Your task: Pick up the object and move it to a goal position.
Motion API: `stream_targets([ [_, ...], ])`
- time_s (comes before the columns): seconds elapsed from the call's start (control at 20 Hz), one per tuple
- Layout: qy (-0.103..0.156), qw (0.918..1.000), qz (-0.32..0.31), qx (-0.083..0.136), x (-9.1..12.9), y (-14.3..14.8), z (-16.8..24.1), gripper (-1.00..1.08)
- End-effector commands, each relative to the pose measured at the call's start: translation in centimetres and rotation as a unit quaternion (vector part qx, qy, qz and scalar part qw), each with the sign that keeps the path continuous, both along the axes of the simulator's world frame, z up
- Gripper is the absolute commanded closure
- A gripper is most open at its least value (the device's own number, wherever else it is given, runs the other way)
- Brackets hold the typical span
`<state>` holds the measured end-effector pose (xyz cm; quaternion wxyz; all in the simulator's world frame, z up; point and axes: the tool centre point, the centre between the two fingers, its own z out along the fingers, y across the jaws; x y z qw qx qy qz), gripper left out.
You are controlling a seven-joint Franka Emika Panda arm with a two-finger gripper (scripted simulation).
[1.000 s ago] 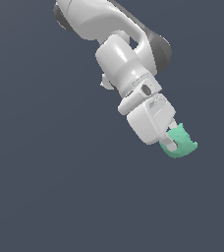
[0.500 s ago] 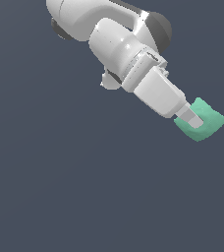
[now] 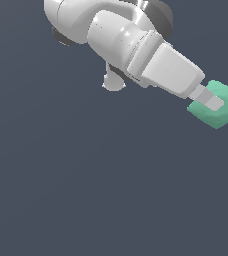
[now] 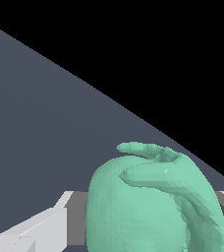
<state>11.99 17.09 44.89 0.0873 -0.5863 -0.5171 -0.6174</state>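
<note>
Jaws of the gripper [image 3: 212, 103] clamp one object [image 3: 221, 111]: a single matte, mint-green lump with rounded edges.

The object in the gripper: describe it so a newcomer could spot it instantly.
Follow the big white robot arm down toward the exterior view's right to its gripper. Clamped between the grey fingers sits the object, a small mint-green lump with rounded edges, the only coloured thing against the plain dark background.

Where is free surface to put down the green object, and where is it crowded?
The grey surface lies bare below the arm and toward the exterior view's left. Only the upper right is crowded: there the gripper clamps the mint-green object.
</note>
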Motion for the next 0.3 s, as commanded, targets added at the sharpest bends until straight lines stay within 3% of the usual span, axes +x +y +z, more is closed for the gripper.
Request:
stream_targets([
  [0.0, -0.004, 1.0, 0.003, 0.002, -0.11, 0.12, 0.26, 1.08],
  [0.25, 0.0, 1.0, 0.003, 0.0, -0.1, 0.2, 0.0, 1.08],
])
